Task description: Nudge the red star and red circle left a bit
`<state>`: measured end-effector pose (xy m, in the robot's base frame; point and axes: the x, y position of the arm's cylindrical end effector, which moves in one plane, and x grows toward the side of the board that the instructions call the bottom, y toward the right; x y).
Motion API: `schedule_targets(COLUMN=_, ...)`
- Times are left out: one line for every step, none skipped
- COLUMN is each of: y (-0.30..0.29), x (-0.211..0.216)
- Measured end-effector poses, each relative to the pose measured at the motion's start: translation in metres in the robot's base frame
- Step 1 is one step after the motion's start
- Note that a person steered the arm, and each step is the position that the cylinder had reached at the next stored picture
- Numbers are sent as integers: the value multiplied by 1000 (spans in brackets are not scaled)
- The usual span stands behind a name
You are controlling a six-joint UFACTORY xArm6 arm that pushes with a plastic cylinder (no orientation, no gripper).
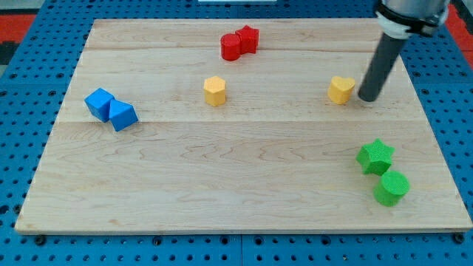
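Note:
The red circle (231,46) and the red star (248,38) sit touching each other near the view's top, middle of the wooden board (236,185). The circle is on the left, the star on the right and slightly higher. My tip (366,97) rests on the board far to the right of them, just right of a yellow heart-like block (341,89), close to touching it.
A yellow hexagon block (214,91) stands at the centre left. A blue cube (99,103) and a blue triangular block (123,116) touch at the left. A green star (375,156) and a green cylinder (391,188) sit at the lower right. Blue pegboard surrounds the board.

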<state>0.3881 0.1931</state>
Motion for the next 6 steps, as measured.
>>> schedule_targets(y=-91, x=-7)
schedule_targets(y=-95, x=-15)
schedule_targets(y=-16, x=-68)
schedule_targets(y=-39, x=-139)
schedule_targets(y=-89, x=-176)
schedule_targets(y=-130, x=-158)
